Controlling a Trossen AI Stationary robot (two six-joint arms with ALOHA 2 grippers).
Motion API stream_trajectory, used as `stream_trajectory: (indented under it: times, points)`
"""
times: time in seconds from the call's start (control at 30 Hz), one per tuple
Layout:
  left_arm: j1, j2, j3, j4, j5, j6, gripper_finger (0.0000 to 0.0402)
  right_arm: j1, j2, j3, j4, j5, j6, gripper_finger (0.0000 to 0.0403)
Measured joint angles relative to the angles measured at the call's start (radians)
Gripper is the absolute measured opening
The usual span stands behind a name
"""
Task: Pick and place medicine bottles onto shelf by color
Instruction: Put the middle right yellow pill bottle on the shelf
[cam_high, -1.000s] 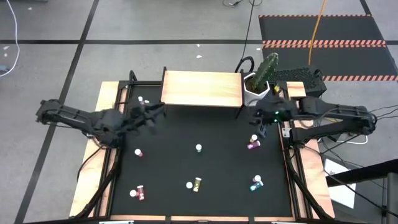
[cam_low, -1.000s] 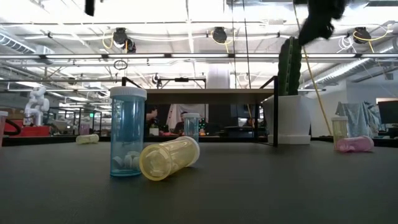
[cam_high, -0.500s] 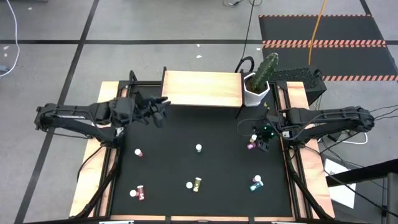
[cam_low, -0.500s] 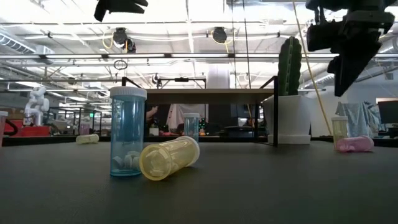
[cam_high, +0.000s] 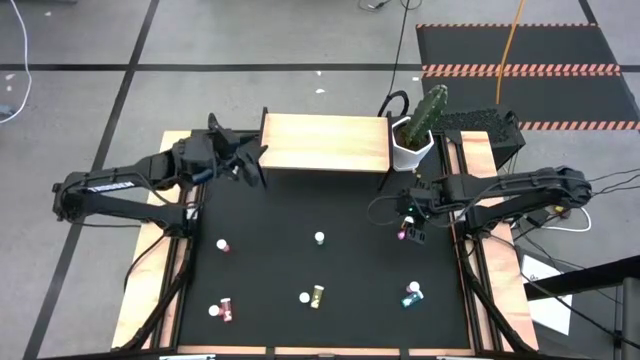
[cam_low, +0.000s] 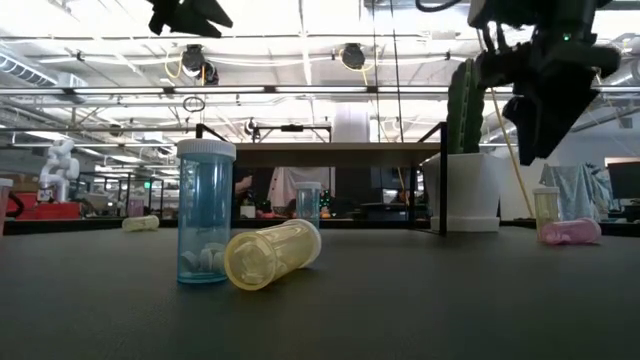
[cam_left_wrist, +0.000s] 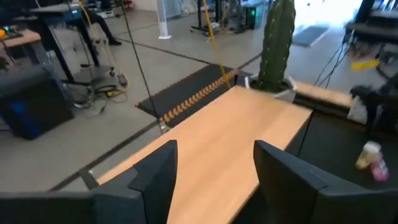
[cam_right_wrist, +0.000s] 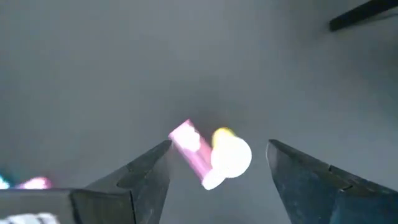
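Right wrist view resolves pink bottle (cam_right_wrist: 194, 151), white cap.

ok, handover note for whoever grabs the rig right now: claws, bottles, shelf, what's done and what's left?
Left claw: open, empty, at the shelf's left end.
Right claw: open, hanging above a lying pink bottle and an upright yellow-olive one near the mat's right edge.
Shelf top shows no bottles.
On the mat: white-capped bottle mid-mat, yellow one and teal one toward the front, pink ones on the left.
Done: nothing visibly placed. Left: every bottle in view.
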Motion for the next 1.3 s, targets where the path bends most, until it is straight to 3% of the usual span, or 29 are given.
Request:
stream_trajectory:
  times: [0.23,0.57,1.3]
  points:
    - [0.004,0.013,-0.003,-0.186,0.0,-0.067,0.0214,-0.001,0.006,-0.088,0.036,0.031,0.007,0.0255]
    - [0.007,0.036,-0.003,-0.173,-0.004,-0.086,0.0214,0.005,0.0,-0.163,0.165,0.029,0.002,0.0218]
    - [0.007,0.035,-0.003,-0.167,-0.006,-0.13,0.0214,0.004,0.0,-0.163,0.153,-0.028,0.0,0.0108]
